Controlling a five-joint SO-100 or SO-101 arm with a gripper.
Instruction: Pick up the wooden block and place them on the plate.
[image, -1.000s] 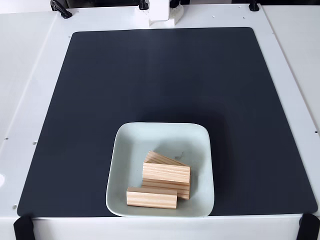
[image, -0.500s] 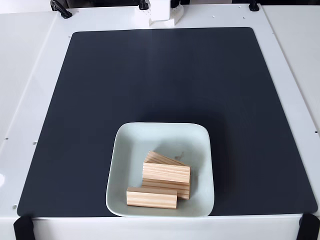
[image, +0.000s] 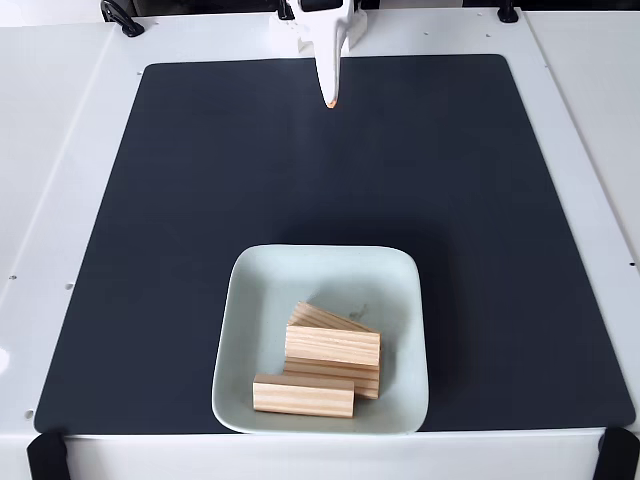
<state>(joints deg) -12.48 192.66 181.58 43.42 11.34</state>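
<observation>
Near the table's far edge, the white tool (image: 331, 98) hangs empty above the black mat (image: 200, 200), its tip narrowed to a point, apparently closed. Well apart, toward the near edge, the plate (image: 262, 290) cradles the wooden blocks (image: 332, 346), heaped together, suggesting delivery is complete.

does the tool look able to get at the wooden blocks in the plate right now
Probably yes: the tool sits at the mat's far edge, and bare mat lies between it and the wooden blocks piled uncovered in the plate.
</observation>
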